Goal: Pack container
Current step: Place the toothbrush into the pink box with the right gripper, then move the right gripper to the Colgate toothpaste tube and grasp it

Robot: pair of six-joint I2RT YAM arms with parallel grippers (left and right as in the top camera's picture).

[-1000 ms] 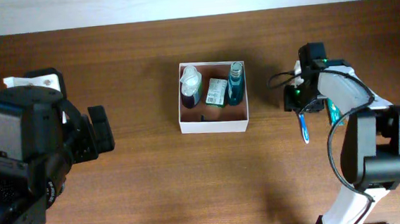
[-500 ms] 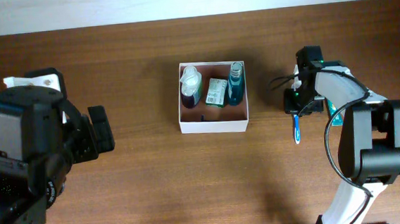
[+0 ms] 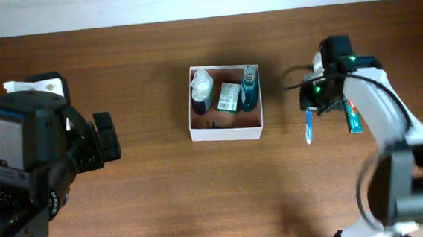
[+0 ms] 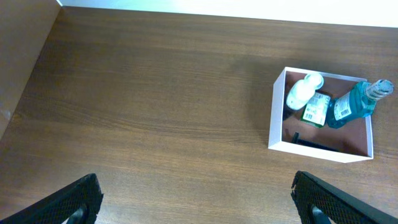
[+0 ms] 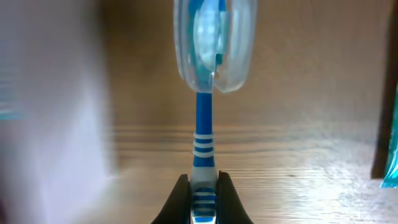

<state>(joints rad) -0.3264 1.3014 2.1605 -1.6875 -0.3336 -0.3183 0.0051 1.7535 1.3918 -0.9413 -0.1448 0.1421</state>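
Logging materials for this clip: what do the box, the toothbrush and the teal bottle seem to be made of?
The box: thin, matte white walls, pinkish-brown inside; likely cardboard, though thin plastic is possible.
The toothbrush: glossy blue-and-white striped handle, head under a clear cap; looks like moulded plastic.
The bottle: see-through teal body; probably clear plastic, tinted or holding coloured liquid, I cannot tell which.

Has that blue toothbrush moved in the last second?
Yes. Held by the right pincer, the toothbrush has shifted slightly toward the container.
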